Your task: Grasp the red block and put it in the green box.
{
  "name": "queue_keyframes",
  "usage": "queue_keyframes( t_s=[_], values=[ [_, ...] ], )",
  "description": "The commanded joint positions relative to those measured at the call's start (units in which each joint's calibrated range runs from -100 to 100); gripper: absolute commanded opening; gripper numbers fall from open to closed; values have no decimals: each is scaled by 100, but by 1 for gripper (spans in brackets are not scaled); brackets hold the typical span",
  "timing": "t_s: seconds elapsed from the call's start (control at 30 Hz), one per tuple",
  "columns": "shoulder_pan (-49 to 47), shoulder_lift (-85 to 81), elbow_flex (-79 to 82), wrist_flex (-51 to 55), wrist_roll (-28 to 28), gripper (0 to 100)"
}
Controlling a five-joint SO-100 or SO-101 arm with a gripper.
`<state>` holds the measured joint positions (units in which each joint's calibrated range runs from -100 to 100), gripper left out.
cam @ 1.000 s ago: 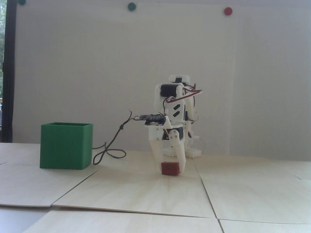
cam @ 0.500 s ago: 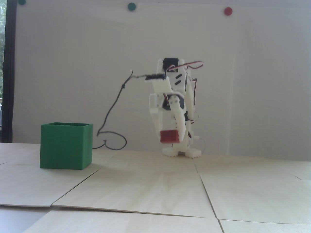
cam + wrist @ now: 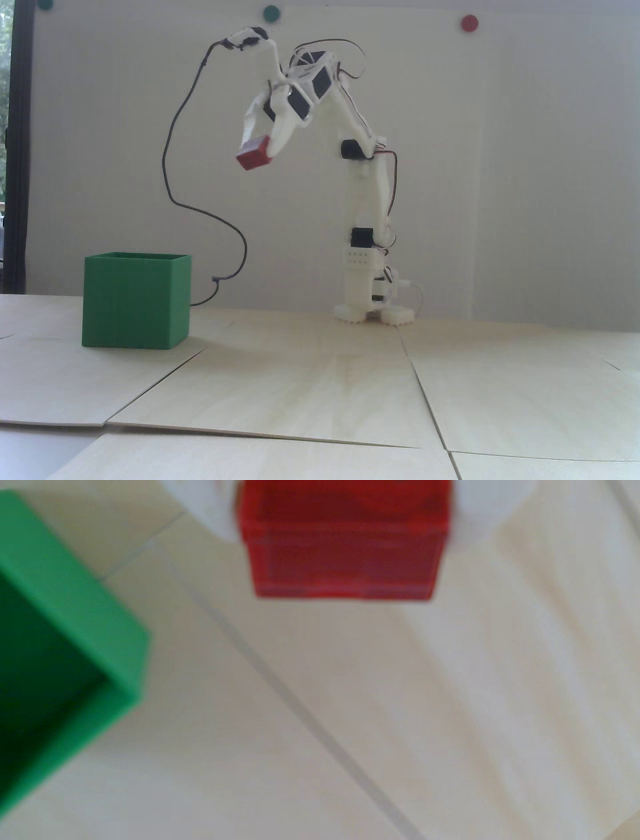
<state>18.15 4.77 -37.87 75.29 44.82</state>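
Your red block [image 3: 254,156] is up in the air, clamped between the white jaws, tilted, high above the surface [image 3: 320,390] and well to the right of the green box [image 3: 136,300] in the fixed view. Looks like you're in the carry step: grasp done, drop not yet. Next move, as I read it: swing the arm [image 3: 365,200] left in that view until the block sits over the box opening, then lower and let go; the box isn't under it yet. In the wrist view the block [image 3: 343,539] sits top centre, the box [image 3: 69,594] only at the left edge, dark hollow inside. Block is matte red, rectangular, wider than tall. Box is matte green, cube-shaped, thin-walled, faintly ribbed sides. Surface is pale wood-grain panels with seams. Wrist view is blurry, so fine detail is out.
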Motion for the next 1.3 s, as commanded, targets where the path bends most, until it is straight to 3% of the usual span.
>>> queue_keyframes(
  t_s=[0.0,0.5,0.93,1.27],
  values=[
    [545,-71,-46,-1121,-47,2],
    [1454,1808,-73,-2681,-47,2],
    [1558,1951,-11,-2647,-47,3],
    [1454,1951,-11,-2647,-47,17]
  ],
)
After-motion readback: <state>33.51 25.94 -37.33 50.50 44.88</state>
